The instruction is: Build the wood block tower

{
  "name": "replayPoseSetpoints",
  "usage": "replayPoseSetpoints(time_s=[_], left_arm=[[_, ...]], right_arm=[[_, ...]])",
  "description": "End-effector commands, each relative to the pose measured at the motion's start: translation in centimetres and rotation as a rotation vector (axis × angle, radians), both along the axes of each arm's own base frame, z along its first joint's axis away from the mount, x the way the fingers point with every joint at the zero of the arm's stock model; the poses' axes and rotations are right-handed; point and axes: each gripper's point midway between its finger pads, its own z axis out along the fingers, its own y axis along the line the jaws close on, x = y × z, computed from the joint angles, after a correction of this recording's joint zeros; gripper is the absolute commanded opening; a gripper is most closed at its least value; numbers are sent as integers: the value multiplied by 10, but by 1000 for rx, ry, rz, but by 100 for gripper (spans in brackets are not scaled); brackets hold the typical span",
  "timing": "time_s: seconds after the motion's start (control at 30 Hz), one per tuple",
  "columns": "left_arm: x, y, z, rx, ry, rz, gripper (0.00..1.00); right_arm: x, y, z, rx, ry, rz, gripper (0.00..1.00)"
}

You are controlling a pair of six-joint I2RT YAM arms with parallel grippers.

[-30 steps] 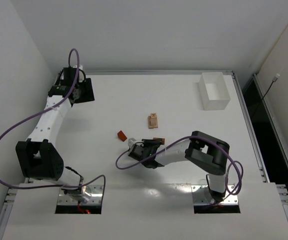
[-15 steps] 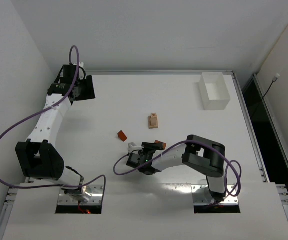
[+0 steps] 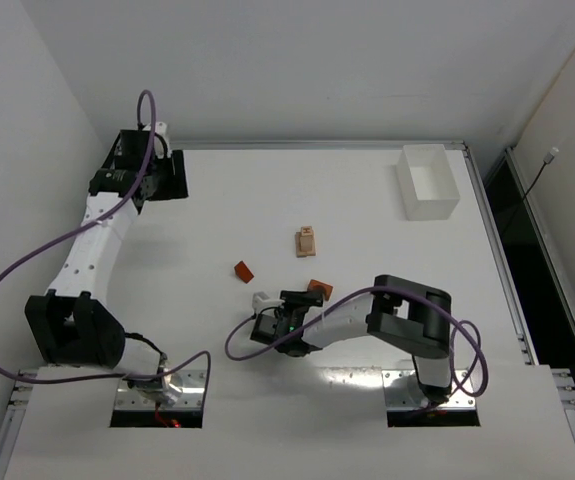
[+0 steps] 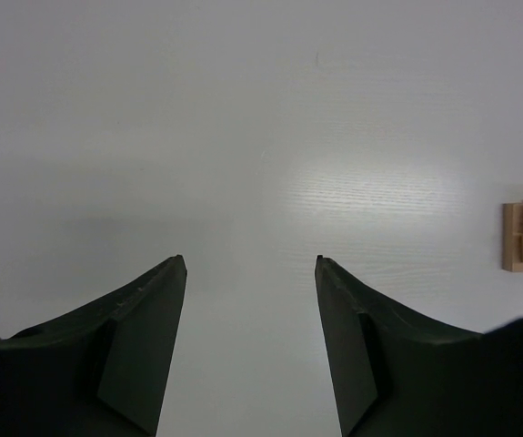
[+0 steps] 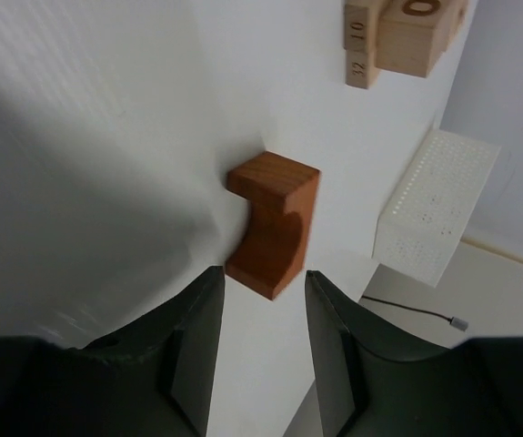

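White worktop (image 3: 367, 200), white walls, nothing cluttering the view; the start of the wood block tower (image 3: 307, 241) sits mid-worktop, pale tan pieces only, no reddish piece on it yet. My right jaws are spread and low to the surface, lined up on the reddish-brown arch block (image 5: 275, 223); its near end sits right at the mouth of the gap, tips either side, not clamped. I read this as backing away from the arch, jaws just opened part way, leaving it on the worktop. The tower lies just beyond the arch, so the carry should be short. A reddish wedge (image 3: 243, 271) waits off to the left, apart from both. My left jaws are open too, empty, parked over bare worktop at the far left corner, probably to keep that arm out of the way; the tower shows at the right edge of that wrist view. Printing on the tan pieces: "32" and "10" on a side face, a "0" on a cube. The white bin (image 3: 430, 209) stands well apart at the far right.
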Motion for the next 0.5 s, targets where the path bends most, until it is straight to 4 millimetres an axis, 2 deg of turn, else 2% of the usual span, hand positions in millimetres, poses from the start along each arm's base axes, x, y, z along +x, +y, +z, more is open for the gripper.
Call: replayPoseSetpoints(time_s=[0.0,0.03,0.07,0.1,0.13,0.27,0.33,0.4,0.43,0.47], left_arm=[[-6,-18,40,3,-109,-116,56],[-15,-27,49,9,-127,-156,56],[-22,-33,47,29,-121,-192,56],[-30,-42,37,29,-103,-228,56],[-41,-63,33,34,-93,-286,56],[-85,-105,7,27,-27,-444,56],[-112,-117,-12,38,8,-528,56],[-129,-120,-25,56,44,-574,56],[-134,-114,-39,99,69,-570,56],[-141,-115,-44,119,85,-582,56]], right_arm=[[8,13,52,117,-110,-38,37],[13,12,64,124,-123,-66,37],[15,13,72,145,-137,-75,37],[18,13,85,160,-182,-88,37],[19,16,96,199,-192,-90,37],[42,13,140,298,-288,-157,38],[63,-7,156,336,-317,-243,39],[79,-32,165,390,-322,-330,41],[95,-62,165,432,-340,-444,41],[101,-75,165,456,-323,-486,41]])
